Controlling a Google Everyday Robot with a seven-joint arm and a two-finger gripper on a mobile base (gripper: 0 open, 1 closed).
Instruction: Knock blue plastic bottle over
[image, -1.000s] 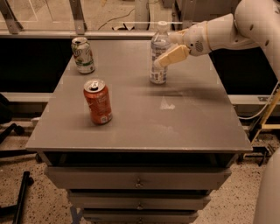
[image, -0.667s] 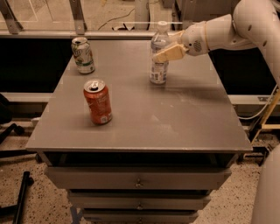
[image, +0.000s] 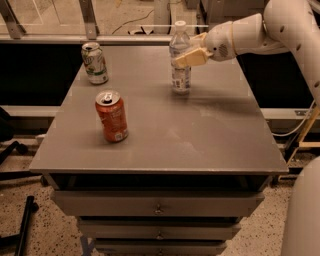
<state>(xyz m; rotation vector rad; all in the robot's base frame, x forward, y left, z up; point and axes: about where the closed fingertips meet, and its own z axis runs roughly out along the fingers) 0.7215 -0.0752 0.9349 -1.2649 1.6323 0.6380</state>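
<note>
The blue plastic bottle (image: 180, 60) stands upright near the back middle of the grey table (image: 160, 150). It is clear, with a white cap and a white-and-blue label. My gripper (image: 187, 54) comes in from the right on a white arm. Its tan fingers (image: 192, 58) are closed around the bottle's upper half, at shoulder height. The bottle's foot rests on the table.
An orange soda can (image: 112, 116) stands left of the table's middle. A green-and-white can (image: 94, 62) stands at the back left. Drawers sit below the table's front edge. A glass rail runs behind the table.
The gripper has moved a little left and back, at about the same height. The bottle has shifted slightly left and back; both cans stand where they were.
</note>
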